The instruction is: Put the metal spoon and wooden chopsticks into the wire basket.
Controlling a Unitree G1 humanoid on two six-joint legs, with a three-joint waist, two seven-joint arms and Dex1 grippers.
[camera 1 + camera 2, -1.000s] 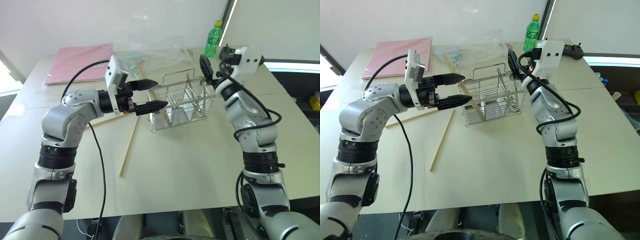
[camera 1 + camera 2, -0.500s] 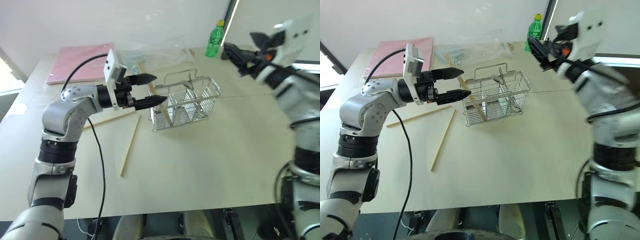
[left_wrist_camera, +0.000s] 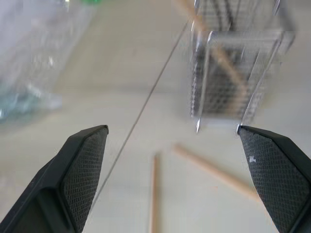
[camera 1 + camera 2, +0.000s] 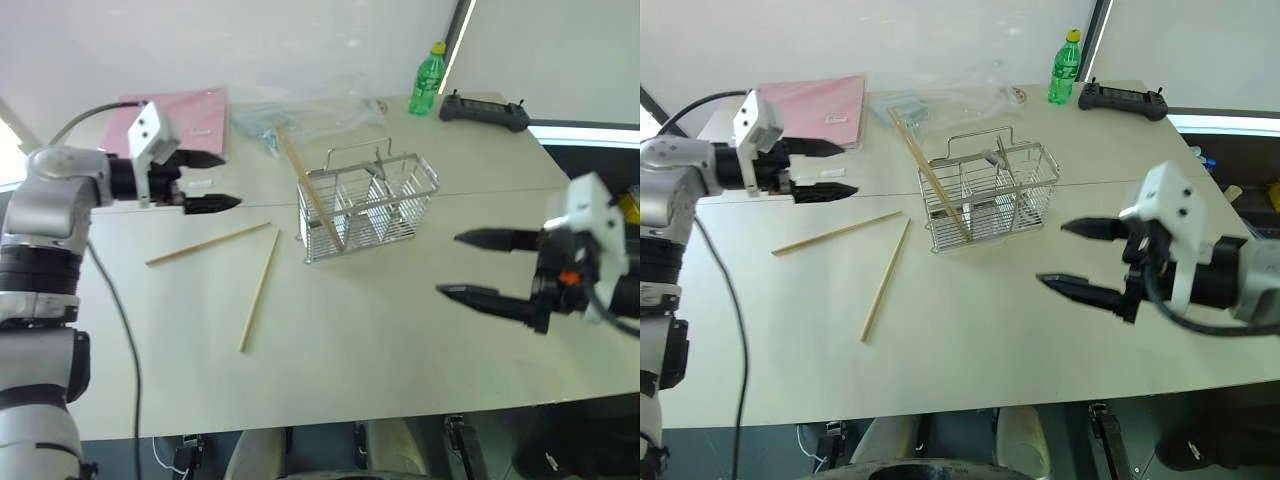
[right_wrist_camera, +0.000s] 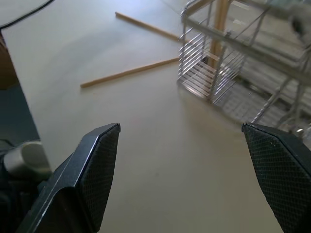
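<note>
Chopsticks, two on table, two in basket

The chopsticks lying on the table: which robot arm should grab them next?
Probably the left. Its open gripper hovers on the same side of the basket as the two loose chopsticks, fairly close above them. The right gripper, also open, sits on the basket's far side, with the basket between.
</note>
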